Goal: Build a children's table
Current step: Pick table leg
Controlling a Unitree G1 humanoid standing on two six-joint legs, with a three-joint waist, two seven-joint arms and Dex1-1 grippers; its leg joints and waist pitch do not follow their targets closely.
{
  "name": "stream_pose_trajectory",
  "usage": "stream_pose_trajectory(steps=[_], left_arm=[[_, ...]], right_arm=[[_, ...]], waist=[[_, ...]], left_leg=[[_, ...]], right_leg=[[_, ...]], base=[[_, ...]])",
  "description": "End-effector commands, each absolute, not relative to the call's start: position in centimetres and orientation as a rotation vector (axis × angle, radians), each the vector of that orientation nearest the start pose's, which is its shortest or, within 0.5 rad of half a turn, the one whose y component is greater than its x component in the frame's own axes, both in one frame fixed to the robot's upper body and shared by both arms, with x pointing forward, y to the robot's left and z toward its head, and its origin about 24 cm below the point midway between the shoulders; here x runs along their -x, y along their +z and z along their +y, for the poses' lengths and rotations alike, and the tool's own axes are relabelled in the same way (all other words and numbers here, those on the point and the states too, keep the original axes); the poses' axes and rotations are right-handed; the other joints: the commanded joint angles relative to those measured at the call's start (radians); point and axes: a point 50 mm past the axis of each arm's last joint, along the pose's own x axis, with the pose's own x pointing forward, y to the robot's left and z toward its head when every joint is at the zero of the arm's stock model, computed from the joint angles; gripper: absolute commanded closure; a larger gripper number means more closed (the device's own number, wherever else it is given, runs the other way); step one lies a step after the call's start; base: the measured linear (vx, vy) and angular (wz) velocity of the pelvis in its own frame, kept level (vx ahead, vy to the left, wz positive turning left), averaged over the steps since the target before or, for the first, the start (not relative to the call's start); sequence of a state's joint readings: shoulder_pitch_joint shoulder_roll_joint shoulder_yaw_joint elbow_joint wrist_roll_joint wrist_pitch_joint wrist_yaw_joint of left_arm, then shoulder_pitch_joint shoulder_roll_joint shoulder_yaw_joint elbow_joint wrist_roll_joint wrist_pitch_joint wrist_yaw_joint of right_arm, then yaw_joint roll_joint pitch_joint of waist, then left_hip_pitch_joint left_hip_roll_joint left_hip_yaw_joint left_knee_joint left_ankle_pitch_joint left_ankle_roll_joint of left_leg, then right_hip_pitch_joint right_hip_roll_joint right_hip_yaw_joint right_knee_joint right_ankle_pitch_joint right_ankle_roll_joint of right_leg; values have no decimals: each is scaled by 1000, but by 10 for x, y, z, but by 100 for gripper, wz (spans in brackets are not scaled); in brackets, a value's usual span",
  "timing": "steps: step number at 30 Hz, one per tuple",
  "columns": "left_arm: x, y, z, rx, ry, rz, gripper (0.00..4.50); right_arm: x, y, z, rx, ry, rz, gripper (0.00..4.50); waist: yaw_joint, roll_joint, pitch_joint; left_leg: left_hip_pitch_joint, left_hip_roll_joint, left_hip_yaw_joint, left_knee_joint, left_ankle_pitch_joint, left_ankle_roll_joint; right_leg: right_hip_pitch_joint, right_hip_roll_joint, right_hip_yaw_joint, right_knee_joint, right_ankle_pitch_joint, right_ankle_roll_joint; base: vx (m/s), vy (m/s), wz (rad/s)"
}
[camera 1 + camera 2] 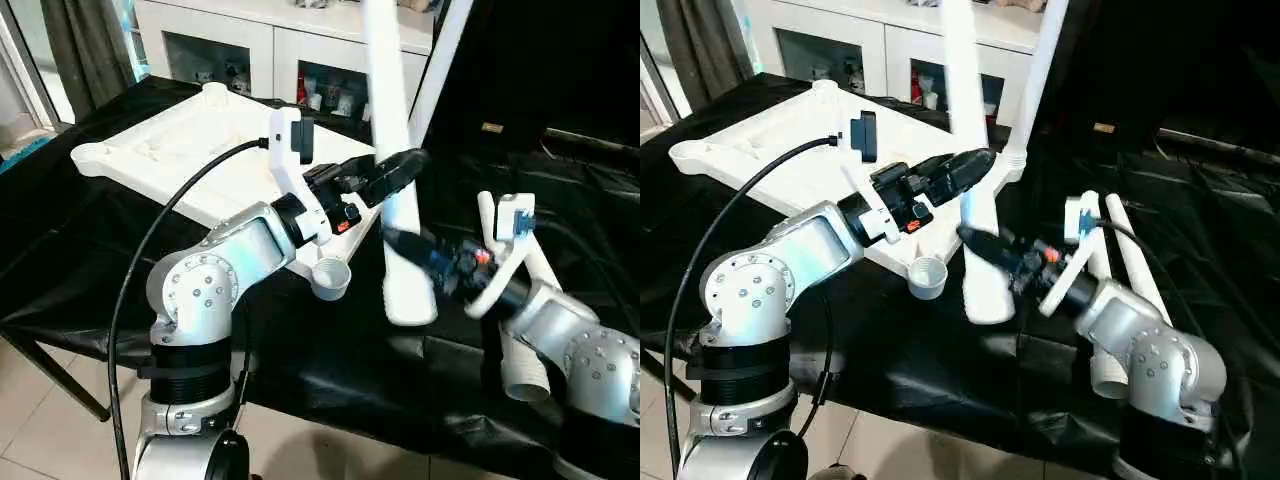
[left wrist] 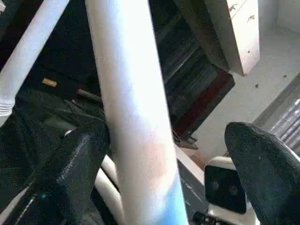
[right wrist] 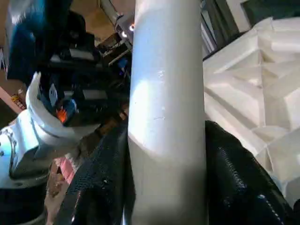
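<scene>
Leg (image 3: pixel 166 117) between right tool (image 1: pixel 405 243) fingers

Right gripper (image 1: pixel 408 243) clamped on upright leg (image 1: pixel 392 120) low down; left gripper (image 1: pixel 397 172) spread around it higher, beside tabletop (image 1: pixel 170 150).

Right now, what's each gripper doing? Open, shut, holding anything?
Left gripper: open, its fingers either side of the upright table leg, not clamped on it.
Right gripper: shut on that same leg, lower down.
</scene>
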State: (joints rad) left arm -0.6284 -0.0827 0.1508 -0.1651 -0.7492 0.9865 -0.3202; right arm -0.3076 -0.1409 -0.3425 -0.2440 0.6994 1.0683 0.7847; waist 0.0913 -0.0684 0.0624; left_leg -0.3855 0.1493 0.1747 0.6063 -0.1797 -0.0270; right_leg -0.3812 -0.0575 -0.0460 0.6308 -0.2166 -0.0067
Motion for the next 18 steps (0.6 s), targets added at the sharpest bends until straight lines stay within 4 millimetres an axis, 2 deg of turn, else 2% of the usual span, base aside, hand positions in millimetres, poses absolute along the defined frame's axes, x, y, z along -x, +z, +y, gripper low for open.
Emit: stream_pose_trajectory(steps=[1,6,8,13,18], left_arm=[[-297,192,47,618,-1001,147,0],[-297,190,45,615,-999,168,0],[-297,188,44,631,-993,175,35],[-298,188,45,647,-994,186,62],[-299,190,47,680,-997,188,94]], right_arm=[[-260,133,-149,-606,1027,179,262],[-260,133,-143,-549,1038,197,262],[-259,134,-138,-527,1058,202,262],[-259,134,-136,-516,1063,206,263],[-259,133,-136,-506,1060,211,263]], waist=[[2,-5,-63],[3,-7,-63],[2,-6,-62],[2,-5,-62],[2,-4,-63]], left_leg=[[19,78,-29,-71,-94,9],[18,78,-29,-70,-87,9],[18,78,-29,-70,-89,10],[19,78,-30,-71,-104,4],[19,78,-30,-71,-97,2]], right_leg=[[42,-96,51,-88,-167,-162],[43,-96,51,-88,-158,-157],[42,-95,51,-89,-159,-157],[40,-95,52,-90,-180,-155],[42,-94,52,-88,-154,-157]], base=[[0,0,0],[0,0,0],[0,0,0],[0,0,0],[0,0,0]])
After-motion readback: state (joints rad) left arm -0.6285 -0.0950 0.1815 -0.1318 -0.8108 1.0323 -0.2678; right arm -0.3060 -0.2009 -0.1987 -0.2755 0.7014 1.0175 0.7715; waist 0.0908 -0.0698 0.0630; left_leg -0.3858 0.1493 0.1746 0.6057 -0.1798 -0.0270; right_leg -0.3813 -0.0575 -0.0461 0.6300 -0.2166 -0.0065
